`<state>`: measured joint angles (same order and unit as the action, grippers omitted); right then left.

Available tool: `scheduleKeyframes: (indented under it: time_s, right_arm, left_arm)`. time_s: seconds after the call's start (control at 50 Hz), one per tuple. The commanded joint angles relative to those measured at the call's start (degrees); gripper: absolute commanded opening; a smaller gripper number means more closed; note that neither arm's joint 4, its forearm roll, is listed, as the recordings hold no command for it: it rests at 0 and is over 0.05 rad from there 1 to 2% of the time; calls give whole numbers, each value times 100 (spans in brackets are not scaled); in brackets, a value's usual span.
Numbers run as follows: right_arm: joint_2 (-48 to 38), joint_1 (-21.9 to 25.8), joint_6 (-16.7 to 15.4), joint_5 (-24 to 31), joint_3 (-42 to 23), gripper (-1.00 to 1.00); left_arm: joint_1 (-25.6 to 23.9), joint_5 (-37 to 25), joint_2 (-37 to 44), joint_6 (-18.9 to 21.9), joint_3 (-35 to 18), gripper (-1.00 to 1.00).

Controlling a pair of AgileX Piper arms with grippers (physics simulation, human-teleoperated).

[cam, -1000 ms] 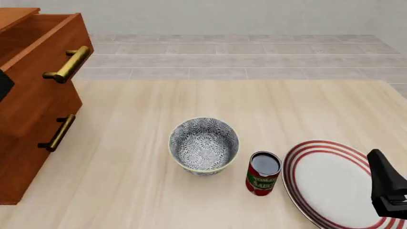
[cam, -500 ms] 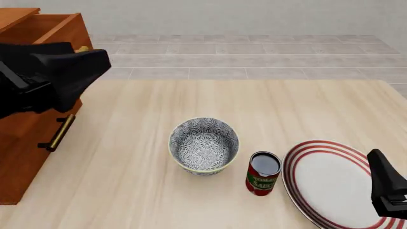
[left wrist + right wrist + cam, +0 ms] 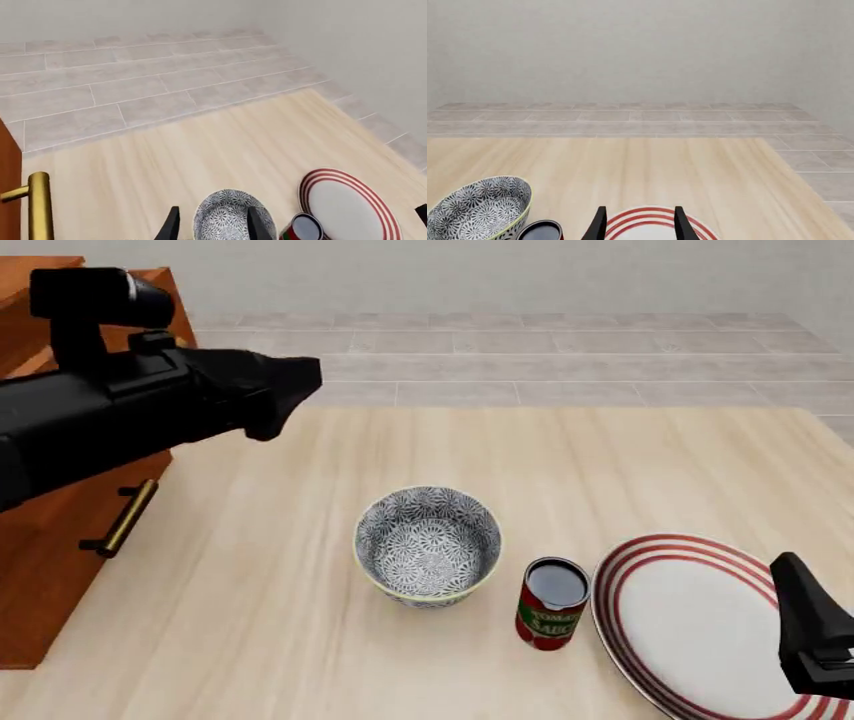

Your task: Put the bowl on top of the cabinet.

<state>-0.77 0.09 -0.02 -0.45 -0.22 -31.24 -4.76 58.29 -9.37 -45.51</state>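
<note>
Early yet: nothing of the task is done. Deep round white bowl with dense dark-blue floral pattern and pale yellow rim (image 3: 427, 544) sits upright on the pale wooden table (image 3: 267, 620), near the middle, well apart from the large reddish-brown wooden cabinet with brass bar handles (image 3: 54, 540) at the table's left edge. Nothing holds the bowl.

Left gripper (image 3: 212, 225) hangs above the table between cabinet and bowl, the black arm stretched across the cabinet's front in the front view. Left wrist view shows its two dark fingers (image 3: 172, 227) parted and empty, the bowl framed between them but farther off, not touched. One brass handle shows at the edge of that view.

Right gripper (image 3: 639, 222) sits low at the table's near right corner, over the flat white plate with red rings (image 3: 694, 625); its fingers are likewise spread, grasping nothing.

Small red-labelled can (image 3: 551, 602) stands just beside the bowl, between bowl and plate. Judged a nuisance for any grasp from that side.

Left to do, by judgement: descend on the bowl's rim, close, lift, carry to the cabinet top, set down, release. The cabinet top is mostly out of frame or behind the arm; free room there cannot be told.
</note>
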Motion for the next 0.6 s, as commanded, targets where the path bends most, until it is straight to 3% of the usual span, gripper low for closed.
scheduleKeyframes:
  time_s: [0.02, 0.6]
  right_arm:
    - [-2, 1, -1, -2, 0, 100]
    - [-2, 3, -2, -3, 1, 100]
  left_arm:
    - [147, 295, 773, -45, -70, 100]
    - [5, 917, 1791, -41, 137, 100]
